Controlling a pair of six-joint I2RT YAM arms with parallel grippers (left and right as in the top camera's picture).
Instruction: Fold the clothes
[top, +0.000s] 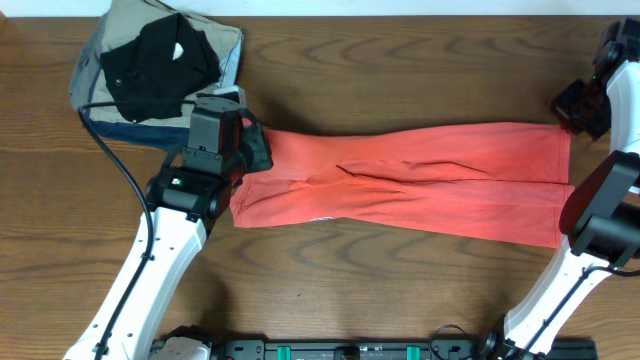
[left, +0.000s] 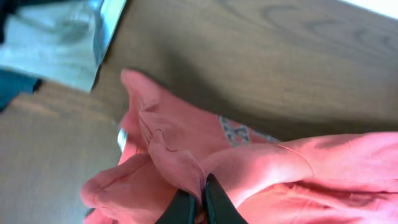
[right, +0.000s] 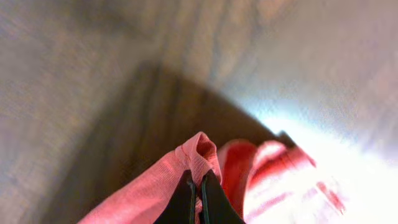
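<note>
Overhead, the coral T-shirt (top: 420, 180) lies stretched across mid-frame on the tabletop (top: 400, 70); the left claw (left: 194, 198) and right claw (right: 195, 186) each pinch its fabric at opposite ends.

Coral-red T-shirt (top: 420, 180) pulled out into a long band beside a pile of folded clothes (top: 150, 60).
The soft shirt begins just below and to the right of the pile and runs away from it as a slightly slanting strip, its far end well apart from the pile. It is doubled over lengthwise, with long creases running along it. The end nearest the pile is bunched into loose, puckered folds, and a small patch of printed lettering (left: 233, 130) peeks out from one of them. At the far end, the edge is gathered into a narrow raised fold.
</note>
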